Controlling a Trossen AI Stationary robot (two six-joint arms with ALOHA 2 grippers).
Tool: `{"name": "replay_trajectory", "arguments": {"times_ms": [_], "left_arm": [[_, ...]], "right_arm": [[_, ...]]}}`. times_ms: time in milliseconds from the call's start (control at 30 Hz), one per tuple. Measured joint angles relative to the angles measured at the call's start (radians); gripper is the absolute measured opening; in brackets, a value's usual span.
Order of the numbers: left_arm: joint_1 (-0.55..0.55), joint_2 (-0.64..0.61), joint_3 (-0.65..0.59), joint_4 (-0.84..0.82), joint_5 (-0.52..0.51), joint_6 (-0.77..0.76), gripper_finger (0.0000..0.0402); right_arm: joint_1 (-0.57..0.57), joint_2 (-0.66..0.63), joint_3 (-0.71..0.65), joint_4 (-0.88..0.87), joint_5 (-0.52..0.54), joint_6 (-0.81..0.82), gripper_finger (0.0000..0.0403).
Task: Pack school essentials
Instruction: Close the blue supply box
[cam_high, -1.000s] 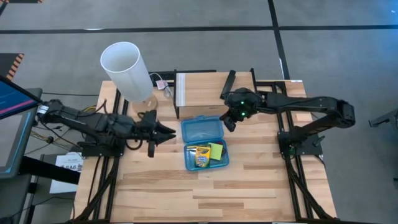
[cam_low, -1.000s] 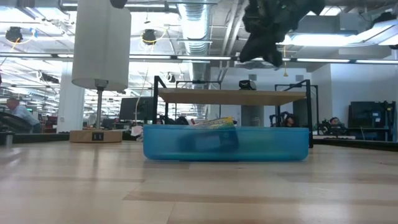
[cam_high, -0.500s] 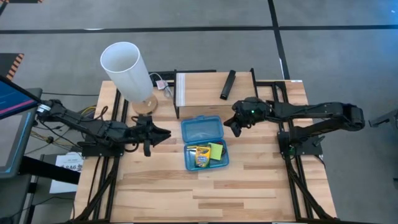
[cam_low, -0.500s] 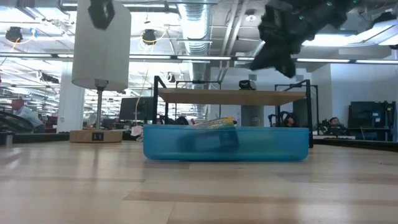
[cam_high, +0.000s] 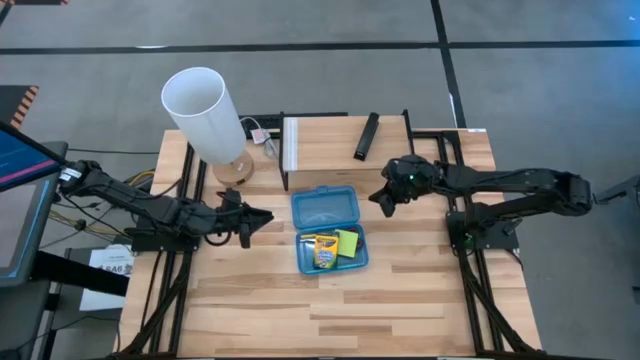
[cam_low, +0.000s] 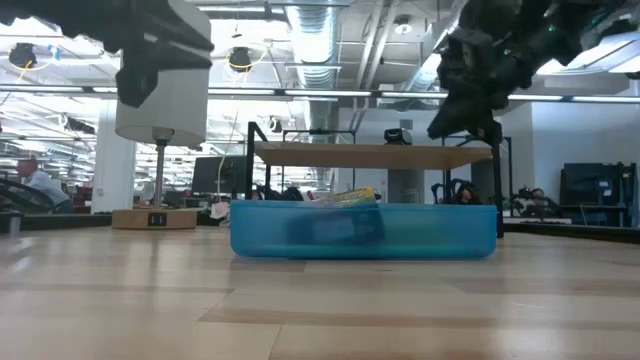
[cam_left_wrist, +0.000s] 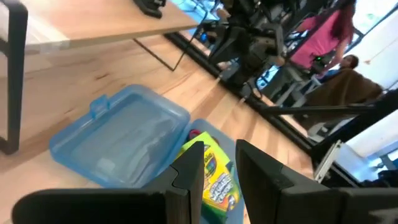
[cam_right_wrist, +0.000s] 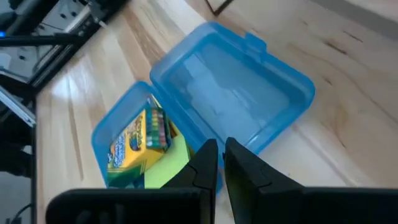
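Observation:
An open blue plastic case (cam_high: 330, 230) lies flat on the table's middle, its empty lid half (cam_right_wrist: 236, 106) toward the far side. Its near half holds a yellow-green crayon box (cam_high: 321, 252) and a green sticky-note pad (cam_high: 348, 242); something red (cam_left_wrist: 195, 133) peeks out beside the pad. My left gripper (cam_high: 258, 217) hovers left of the case, pointing at it, its fingers a narrow gap apart with nothing between. My right gripper (cam_high: 381, 198) hangs right of the lid half, tipped down toward the case, fingers together and empty.
A tall white cylinder (cam_high: 205, 112) stands on a round wooden foot at the far left. A low wooden shelf (cam_high: 330, 140) spans the far middle, with a slim black bar (cam_high: 367, 135) on it. Bare tabletop lies in front of the case. People show in the room beyond.
Both arms have come down and drawn back from the case. My left gripper has sunk, rolled, and pulled slightly toward the table's left edge. My right gripper has sunk and moved toward the right edge, uncovering the black bar. The case has stayed put.

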Motion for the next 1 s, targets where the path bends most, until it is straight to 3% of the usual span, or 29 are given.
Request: {"name": "replay_trajectory", "arguments": {"times_ms": [167, 467, 1000], "left_arm": [[0.000, 0.015, 0.000, -0.022, -0.002, -0.004, 0.0080], [0.000, 0.015, 0.000, -0.072, 0.003, -0.082, 0.0080], [0.037, 0.015, 0.000, -0.149, -0.027, -0.063, 0.0080]], "right_arm": [[-0.020, 0.010, -0.021, -0.014, -0.051, 0.002, 0.0052], [-0.055, 0.010, -0.019, -0.001, -0.049, -0.005, 0.0052], [-0.110, 0.069, -0.018, -0.011, -0.073, -0.051, 0.0052]]}}
